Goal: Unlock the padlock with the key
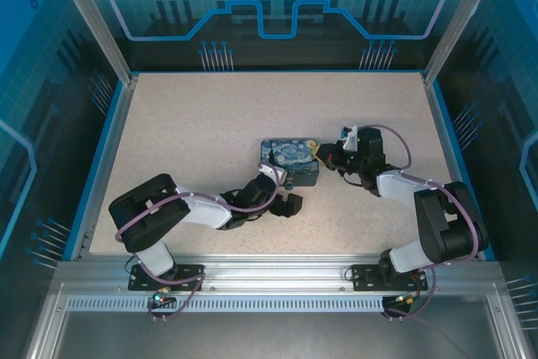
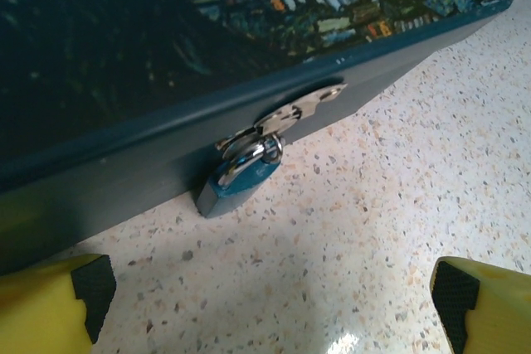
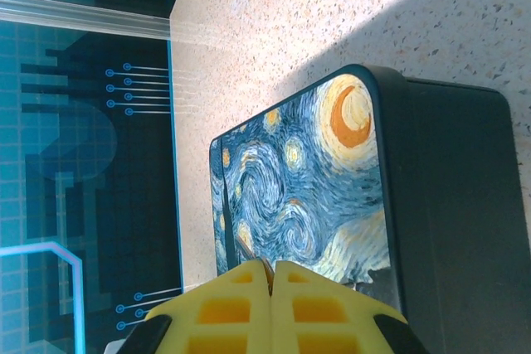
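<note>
the left gripper [image 2: 270,288] hangs spread wide just before the padlock [image 2: 241,181] dangling from the hasp [image 2: 303,107] of the painted box [image 1: 288,159], while the right gripper [image 3: 270,279], pressed together, pinches the thin key [image 3: 265,266] at the box's right edge.

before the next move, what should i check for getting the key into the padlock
1. Padlock hangs from the hasp of the box, shackle closed: ok
2. Left pincer open, in front of the padlock and clear of it: ok
3. Right pincer shut: ok
4. Key, a thin sliver pinched between the right pincer's fingertips: ok
5. Keyhole turned toward the key: cannot tell, it is out of sight
6. Right pincer lined up with the padlock: not ok, it is at the box's right end and the padlock is on the near side
</note>
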